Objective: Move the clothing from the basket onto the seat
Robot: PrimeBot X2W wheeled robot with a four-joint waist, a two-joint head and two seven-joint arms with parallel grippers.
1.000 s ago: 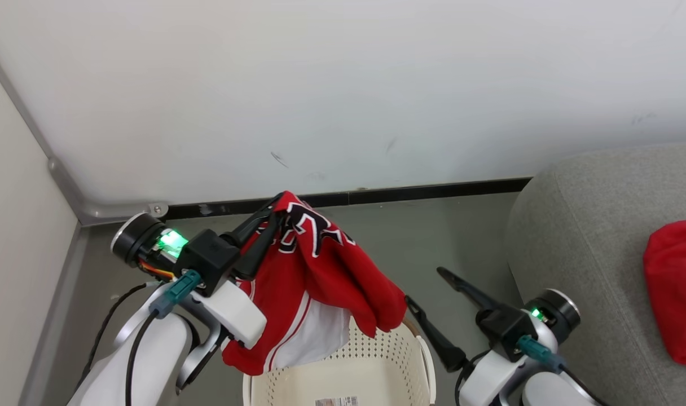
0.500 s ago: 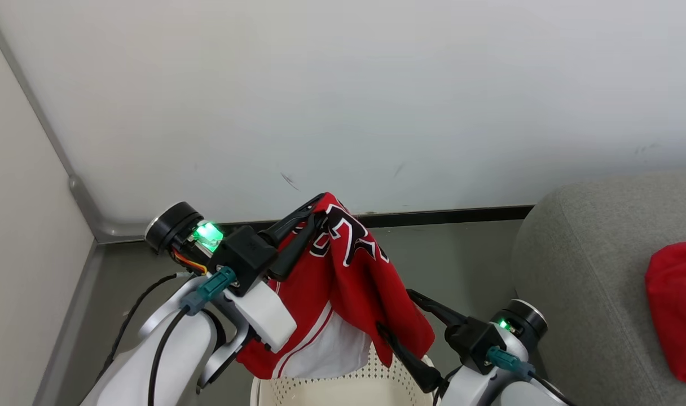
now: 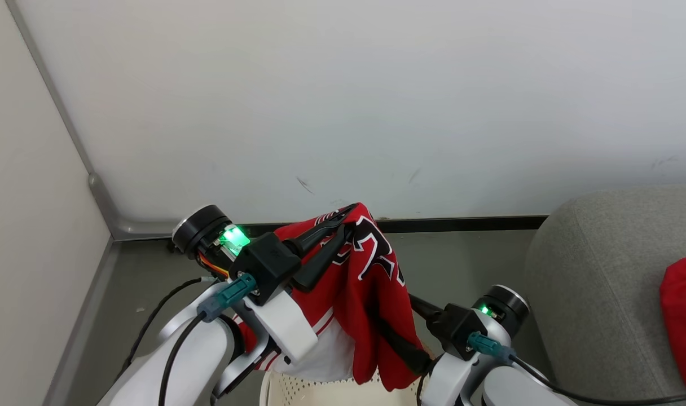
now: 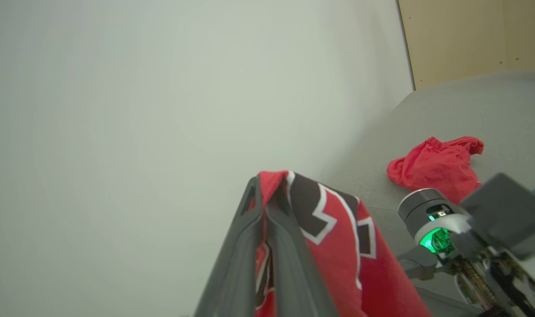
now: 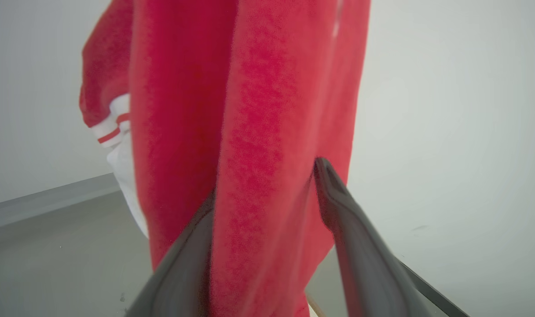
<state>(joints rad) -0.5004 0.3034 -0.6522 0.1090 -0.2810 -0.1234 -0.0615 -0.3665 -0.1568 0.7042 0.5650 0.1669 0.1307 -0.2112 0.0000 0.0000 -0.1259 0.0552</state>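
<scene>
Right pincer [image 5: 265, 185] newly astride one jersey [image 3: 371, 282]

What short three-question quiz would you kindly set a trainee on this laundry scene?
1. True or false: the left gripper is shut on the jersey.
2. What does the plain red garment lie on?
3. Fill in: the right gripper is ___, its fingers either side of a hanging fold of the jersey.
Key: 1 true; 2 the seat; 3 open.
</scene>
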